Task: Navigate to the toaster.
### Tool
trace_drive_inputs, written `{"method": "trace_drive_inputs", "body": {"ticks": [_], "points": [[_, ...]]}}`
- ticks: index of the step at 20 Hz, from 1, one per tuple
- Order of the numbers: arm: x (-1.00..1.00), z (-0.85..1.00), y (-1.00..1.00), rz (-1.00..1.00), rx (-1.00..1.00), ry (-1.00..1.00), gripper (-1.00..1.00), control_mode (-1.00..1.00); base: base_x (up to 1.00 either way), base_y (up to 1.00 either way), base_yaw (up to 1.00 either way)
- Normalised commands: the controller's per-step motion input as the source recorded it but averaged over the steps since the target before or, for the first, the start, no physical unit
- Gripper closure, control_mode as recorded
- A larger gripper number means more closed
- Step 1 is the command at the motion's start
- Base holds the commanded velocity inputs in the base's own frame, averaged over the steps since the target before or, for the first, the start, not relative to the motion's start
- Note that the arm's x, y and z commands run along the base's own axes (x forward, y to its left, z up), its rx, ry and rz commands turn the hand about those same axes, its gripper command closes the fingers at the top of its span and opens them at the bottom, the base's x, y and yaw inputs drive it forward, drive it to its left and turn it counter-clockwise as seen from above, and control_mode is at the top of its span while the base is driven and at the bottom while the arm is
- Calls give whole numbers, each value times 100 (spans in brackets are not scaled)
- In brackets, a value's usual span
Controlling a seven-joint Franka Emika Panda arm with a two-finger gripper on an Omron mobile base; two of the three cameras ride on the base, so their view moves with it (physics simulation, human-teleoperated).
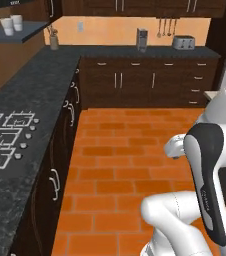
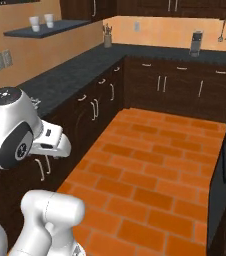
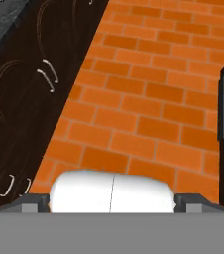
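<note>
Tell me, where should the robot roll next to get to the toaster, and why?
Probably straight ahead over the brick floor, veering a little right. The toaster sits on the far counter, toward its right end, right of the tall appliance, and a long open stretch of floor lies between it and the robot. The counter with the stove runs along the left.

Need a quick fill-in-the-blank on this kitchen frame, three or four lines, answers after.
1. The toaster sits on the far counter, to the ____ of the tall grey-and-black appliance.
2. The floor is ____ brick.
3. Two white ____ stand on the wall shelf.
4. The stove burners are on the ____ counter.

Answers: right; orange; cups; left
</note>
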Motion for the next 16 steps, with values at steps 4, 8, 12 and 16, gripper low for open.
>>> {"method": "trace_drive_inputs", "body": {"ticks": [4, 8, 12, 16], "points": [[0, 0, 0, 0, 0, 0, -100, 100, 100, 0, -9], [0, 0, 0, 0, 0, 0, -100, 100, 100, 0, -10], [0, 0, 0, 0, 0, 0, -100, 100, 100, 0, -9], [0, 0, 0, 0, 0, 0, -100, 100, 100, 0, -9]]}}
